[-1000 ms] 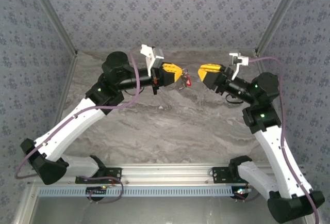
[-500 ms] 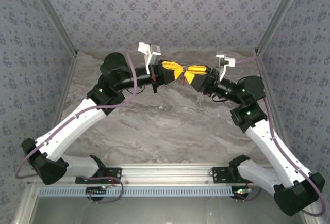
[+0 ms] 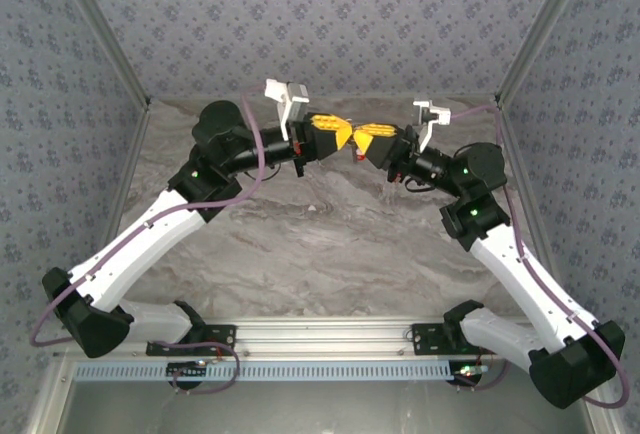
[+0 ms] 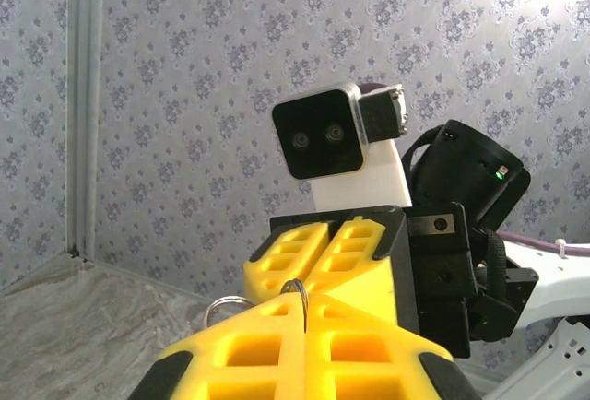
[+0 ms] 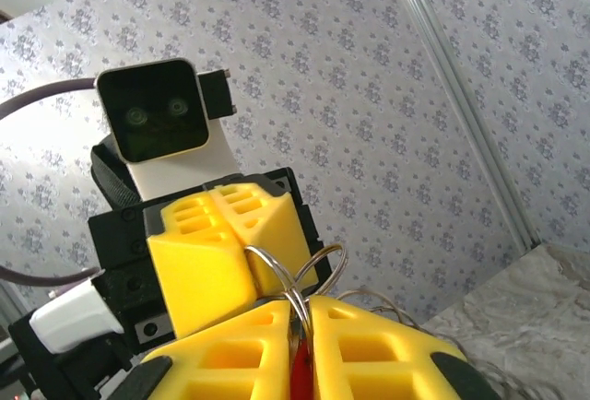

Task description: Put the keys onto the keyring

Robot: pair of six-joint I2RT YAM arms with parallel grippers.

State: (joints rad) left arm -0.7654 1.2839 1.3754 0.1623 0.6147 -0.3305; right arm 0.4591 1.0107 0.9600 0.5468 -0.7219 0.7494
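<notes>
Near far edge of marbled tabletop (image 3: 320, 244): thin stiff keyring (image 4: 295, 283) pinched in shut left claw (image 4: 304, 303), tiny light key (image 5: 300, 372) gripped by red head in closed right claw (image 5: 302, 312); probably slippery.

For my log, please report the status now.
Left tool shut on thin grey metal keyring. Right tool shut on red-headed silver key. Tool tips meet; nothing seen blocking.

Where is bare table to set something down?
The table is bare between the left arm and right arm, to the near rail. Crowded at the far middle, where left tool and right tool meet on the keyring and key.
</notes>
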